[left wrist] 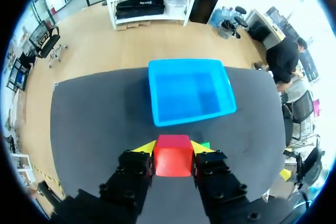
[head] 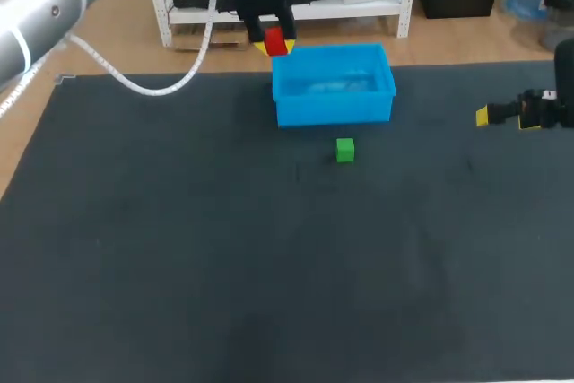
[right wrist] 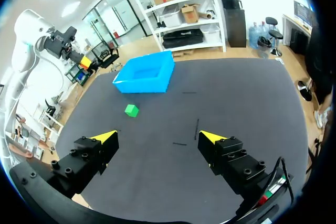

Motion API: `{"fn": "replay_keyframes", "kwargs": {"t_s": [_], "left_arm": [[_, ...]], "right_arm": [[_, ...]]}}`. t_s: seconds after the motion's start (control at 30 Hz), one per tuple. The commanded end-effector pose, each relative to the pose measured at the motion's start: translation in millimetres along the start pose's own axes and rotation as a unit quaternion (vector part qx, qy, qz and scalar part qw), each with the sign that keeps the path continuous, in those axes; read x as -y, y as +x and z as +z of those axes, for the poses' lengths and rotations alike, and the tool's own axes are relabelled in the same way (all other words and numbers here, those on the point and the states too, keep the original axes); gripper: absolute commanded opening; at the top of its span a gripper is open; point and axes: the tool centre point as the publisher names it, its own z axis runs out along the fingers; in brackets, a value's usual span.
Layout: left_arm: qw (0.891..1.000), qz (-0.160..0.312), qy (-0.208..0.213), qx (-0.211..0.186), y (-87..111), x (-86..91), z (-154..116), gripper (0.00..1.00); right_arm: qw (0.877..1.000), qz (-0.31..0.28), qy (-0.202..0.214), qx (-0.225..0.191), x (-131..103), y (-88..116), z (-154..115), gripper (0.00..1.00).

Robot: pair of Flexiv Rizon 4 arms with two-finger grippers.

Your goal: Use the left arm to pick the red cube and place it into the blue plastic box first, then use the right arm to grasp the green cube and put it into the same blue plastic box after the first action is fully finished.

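Observation:
My left gripper [head: 275, 42] hangs in the air by the far left corner of the blue plastic box [head: 334, 85], shut on the red cube [head: 275, 40]. In the left wrist view the red cube [left wrist: 172, 155] sits clamped between the yellow-tipped fingers, with the blue box [left wrist: 190, 91] ahead and below, its inside bare. The green cube [head: 345, 150] rests on the dark mat just in front of the box. My right gripper [head: 504, 114] stays at the right edge, open and holding nothing. From the right wrist view, the green cube [right wrist: 132, 110] and box [right wrist: 145, 74] lie well ahead of the right gripper [right wrist: 157, 138].
The dark mat [head: 224, 266] covers the table. A white cable [head: 166, 85] from my left arm loops down over the mat's far left part.

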Motion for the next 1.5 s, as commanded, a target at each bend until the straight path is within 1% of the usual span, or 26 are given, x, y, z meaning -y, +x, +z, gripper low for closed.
{"fn": "replay_keyframes", "kwargs": {"t_s": [0.03,0.23,0.43,0.77,1.23,1.5], "left_arm": [[1.0,0.003,0.015,0.009,-7.1,-2.1,1.5,0.0],[0.999,0.011,0.04,0.031,-19.5,2.4,3.5,0.0],[0.998,0.021,0.049,0.041,-30.3,7.9,6.8,0.0],[0.996,0.037,0.056,0.054,-48.3,15.8,10.0,0.0],[0.994,0.049,0.07,0.07,-71.4,22.9,24.8,0.0],[0.993,0.054,0.07,0.075,-83.1,25.0,34.9,0.0]], "right_arm": [[1.0,0.0,0.0,0.0,0.5,-0.2,0.6,1.0],[1.0,0.0,0.0,0.0,0.5,-0.2,0.6,1.0],[1.0,0.0,0.0,0.0,0.5,-0.2,0.6,1.0],[1.0,0.0,0.0,0.0,0.5,-0.2,0.6,1.0],[1.0,0.0,0.0,0.0,0.5,-0.2,0.6,1.0],[1.0,0.0,0.0,0.0,0.5,-0.2,0.6,1.0]]}}
